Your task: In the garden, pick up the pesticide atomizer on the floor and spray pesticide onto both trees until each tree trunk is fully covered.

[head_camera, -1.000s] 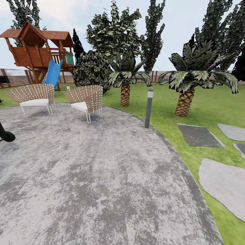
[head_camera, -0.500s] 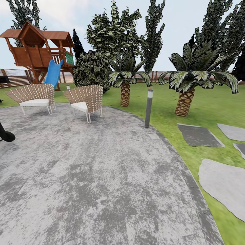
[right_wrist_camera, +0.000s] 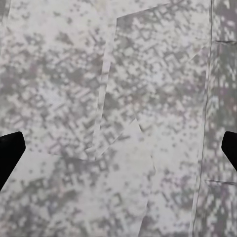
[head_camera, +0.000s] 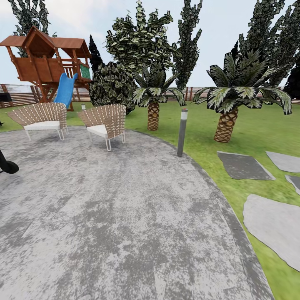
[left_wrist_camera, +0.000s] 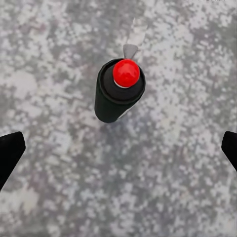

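Nothing changed from the earlier head frames: same patio (head_camera: 125, 216), two chairs (head_camera: 104, 121), lamp post (head_camera: 182, 131), palms (head_camera: 227, 121), playhouse (head_camera: 46, 58) upper left, fence (head_camera: 25, 95) behind. Below the left gripper (left_wrist_camera: 118, 148), a black cylinder (left_wrist_camera: 116, 96) with red knob, upper centre. Left fingers (left_wrist_camera: 10, 150) spread wide, empty; right fingers (right_wrist_camera: 10, 150) likewise over paving. Atomizer's place: on the paving below the left gripper.

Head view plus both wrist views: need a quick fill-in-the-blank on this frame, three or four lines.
1. The slide on the brown wooden playhouse is coloured ____.
2. Two woven wicker chairs stand on the grey ____ patio.
3. The grey bollard lamp post stands at the patio's edge, beside the ____.
4. Under the left hand, the black cylinder has a ____ ball on top.

Missing words: blue; stone; grass; red
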Tool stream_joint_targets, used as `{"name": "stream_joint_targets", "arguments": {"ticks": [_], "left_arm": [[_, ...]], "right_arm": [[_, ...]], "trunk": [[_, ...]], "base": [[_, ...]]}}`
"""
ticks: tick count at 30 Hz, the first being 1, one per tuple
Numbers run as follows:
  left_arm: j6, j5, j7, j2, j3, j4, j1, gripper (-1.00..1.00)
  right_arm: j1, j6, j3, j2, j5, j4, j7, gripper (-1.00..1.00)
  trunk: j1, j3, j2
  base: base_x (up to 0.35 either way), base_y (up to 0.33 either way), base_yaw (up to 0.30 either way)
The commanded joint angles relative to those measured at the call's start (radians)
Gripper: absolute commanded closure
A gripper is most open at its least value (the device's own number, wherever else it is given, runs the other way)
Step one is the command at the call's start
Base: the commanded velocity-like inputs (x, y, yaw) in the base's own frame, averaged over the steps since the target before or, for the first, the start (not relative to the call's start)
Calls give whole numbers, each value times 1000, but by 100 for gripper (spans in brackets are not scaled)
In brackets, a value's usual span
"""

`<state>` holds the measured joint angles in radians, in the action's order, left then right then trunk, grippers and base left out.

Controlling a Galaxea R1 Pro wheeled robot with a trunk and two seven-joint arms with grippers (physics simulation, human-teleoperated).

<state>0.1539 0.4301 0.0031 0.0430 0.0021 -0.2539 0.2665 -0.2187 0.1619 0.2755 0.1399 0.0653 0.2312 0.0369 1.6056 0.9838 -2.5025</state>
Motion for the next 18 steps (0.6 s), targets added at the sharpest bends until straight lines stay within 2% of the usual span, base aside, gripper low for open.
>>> {"name": "stream_joint_targets", "arguments": {"ticks": [1,7,18], "left_arm": [[2,2,0,0,0,0,0,-100],[2,2,-3,0,-1,0,0,-100],[3,2,-5,0,-1,1,0,-100]], "right_arm": [[-1,4,8,0,7,-1,4,-100],[-1,4,8,-1,7,-1,3,-100],[-1,4,8,-2,7,-1,4,-100]], "trunk": [[0,1,0],[0,1,0],[5,43,-3]], "base": [[0,0,0],[0,0,0],[0,0,0]]}}
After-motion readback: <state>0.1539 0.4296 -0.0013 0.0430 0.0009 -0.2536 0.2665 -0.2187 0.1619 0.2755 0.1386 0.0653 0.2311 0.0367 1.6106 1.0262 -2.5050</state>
